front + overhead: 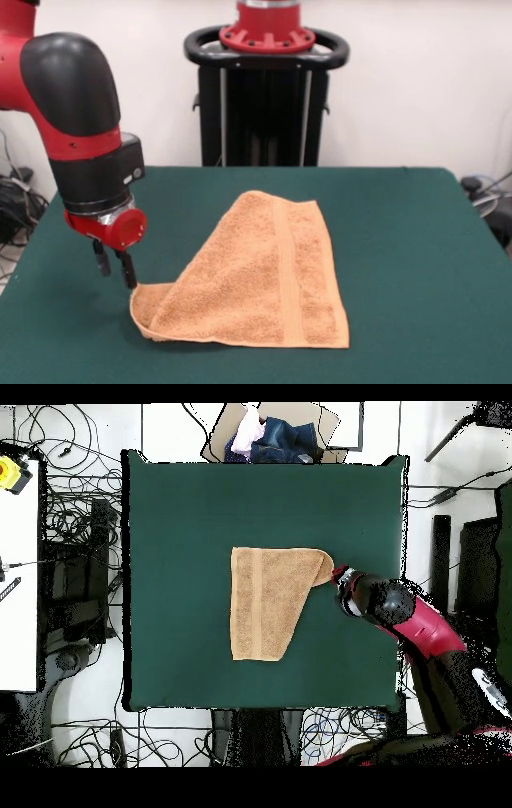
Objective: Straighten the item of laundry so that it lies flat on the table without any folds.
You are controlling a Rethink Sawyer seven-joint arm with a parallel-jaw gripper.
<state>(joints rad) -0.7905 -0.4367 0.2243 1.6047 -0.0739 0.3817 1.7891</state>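
The item of laundry (256,280) is an orange-tan towel lying mid-table, folded over on a diagonal so that it tapers to a curled-up corner at its left in the front view. A woven band runs down it. My gripper (114,268) hangs right at that curled corner, open, with one fingertip (128,276) touching or almost touching the cloth's edge and nothing between the fingers. In the overhead view the towel (265,604) has a straight left side and a slanted right side, and the gripper (338,579) sits at its upper right tip. The table (416,240) is dark green.
A heap of other clothes (270,439) lies just past the table's (180,504) top edge in the overhead view. A white bench (15,564) and cables flank the left side. Green cloth surrounds the towel on all sides.
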